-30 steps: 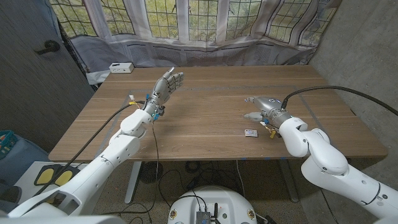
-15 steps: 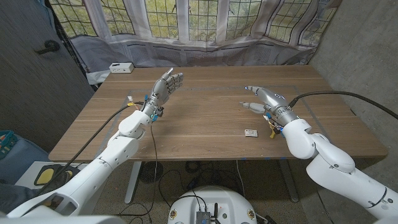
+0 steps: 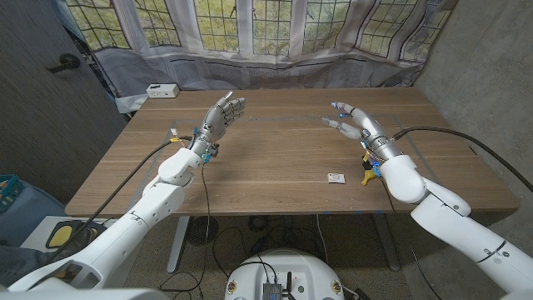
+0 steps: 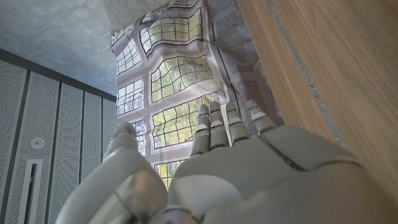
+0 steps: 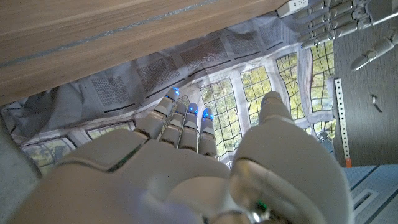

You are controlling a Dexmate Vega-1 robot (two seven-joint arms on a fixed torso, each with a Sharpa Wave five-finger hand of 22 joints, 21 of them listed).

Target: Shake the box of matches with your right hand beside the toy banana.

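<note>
On the wooden worktop [image 3: 275, 158] a small flat box of matches [image 3: 336, 177] lies by itself, near the worktop's front edge and towards the robot's right side. The right hand [image 3: 356, 122] is raised above the worktop, beyond the matchbox and a little to its right, well apart from it; its fingers are spread and straight and it holds nothing. The right wrist view shows the same hand [image 5: 186, 155] from behind, fingers [image 5: 186, 127] extended side by side towards the leaded window [image 5: 249, 99], thumb off to one side. The left hand [image 3: 223, 114] is held level well above the worktop far to the left of the matchbox, palm upright, fingers apart and slightly curved, gripping nothing. From the left wrist view that hand [image 4: 236, 168] reaches with straight fingers [image 4: 214, 127] alongside the worktop's edge. A small white device [image 3: 162, 91] sits at the far left corner of the worktop, well away from the matchbox.
</note>
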